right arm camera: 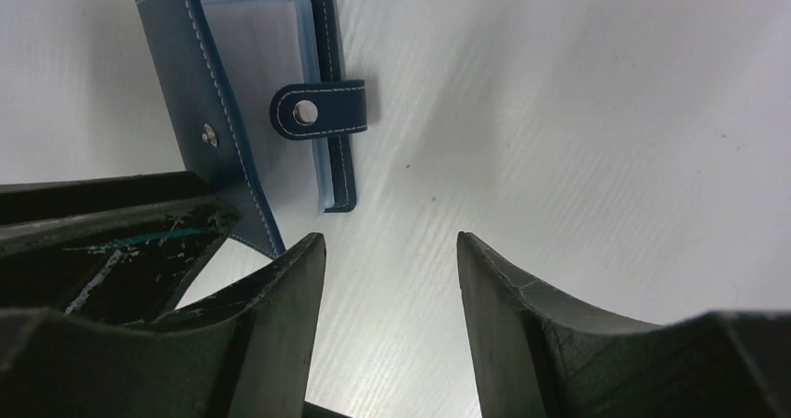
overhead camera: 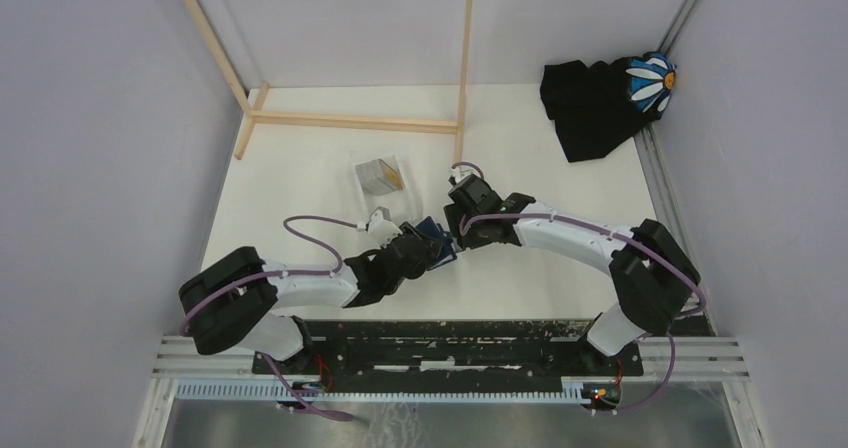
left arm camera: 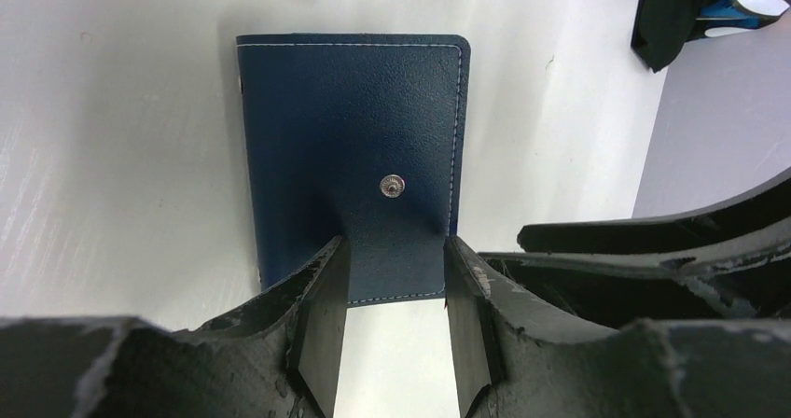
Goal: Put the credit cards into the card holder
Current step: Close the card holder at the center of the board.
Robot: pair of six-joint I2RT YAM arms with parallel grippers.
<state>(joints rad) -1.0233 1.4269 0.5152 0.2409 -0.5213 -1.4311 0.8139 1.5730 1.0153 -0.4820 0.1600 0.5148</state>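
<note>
The card holder (overhead camera: 438,240) is a navy wallet lying open on the white table between the two arms. In the right wrist view it (right arm camera: 215,110) shows one cover raised, grey pockets and a snap strap. My left gripper (left arm camera: 396,250) is part open at the edge of that raised cover (left arm camera: 354,119), below the round snap. My right gripper (right arm camera: 392,250) is open and empty, just right of the wallet above bare table. The credit cards (overhead camera: 380,176), silvery and orange, stand in a clear plastic box behind the wallet.
A wooden frame (overhead camera: 350,120) lies across the back of the table, with an upright post (overhead camera: 466,48). A black cloth with a daisy-print item (overhead camera: 600,103) lies at the back right. Grey walls close both sides. The right arm (left arm camera: 653,250) is close beside my left gripper.
</note>
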